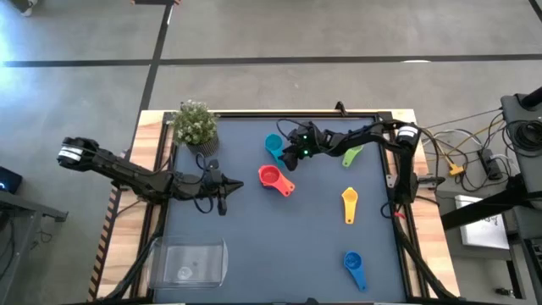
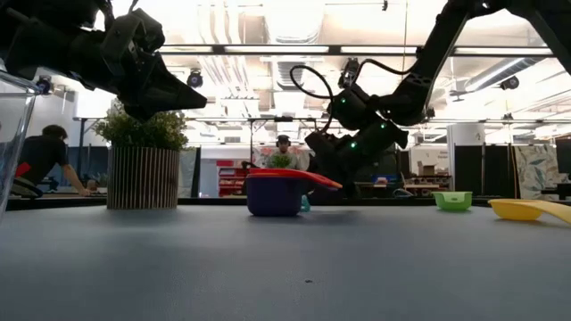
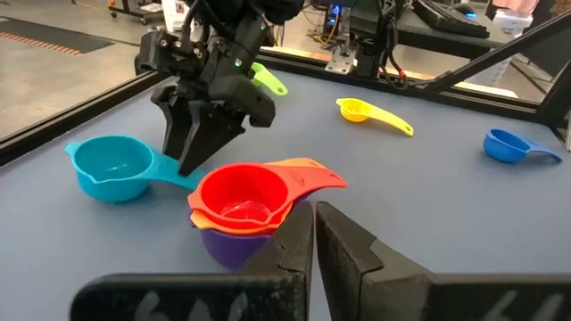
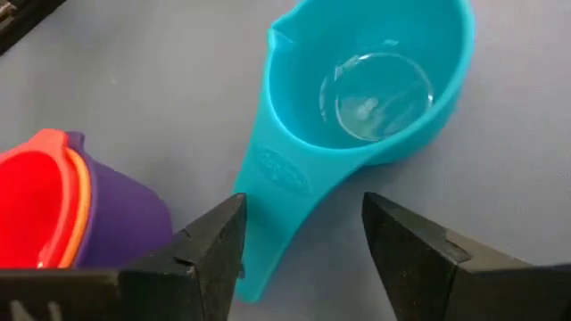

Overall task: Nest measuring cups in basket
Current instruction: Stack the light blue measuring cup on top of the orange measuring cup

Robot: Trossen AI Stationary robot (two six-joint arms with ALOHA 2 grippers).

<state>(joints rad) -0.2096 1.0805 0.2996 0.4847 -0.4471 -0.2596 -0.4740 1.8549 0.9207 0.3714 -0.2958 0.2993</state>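
Note:
A light blue cup sits upright on the table at the far middle, its handle lying between the open fingers of my right gripper, which slant down over it with no visible touch. A red cup nested in orange and purple ones stands nearer the table's middle. My left gripper hangs shut and empty just left of that stack. Green, yellow and blue cups lie apart on the right half. The clear basket stands at the near left.
A small potted plant stands at the far left corner. A black frame runs around the table's blue-grey surface. Bare table surface lies between the stack and the basket. In the low view, people show in the room beyond the table.

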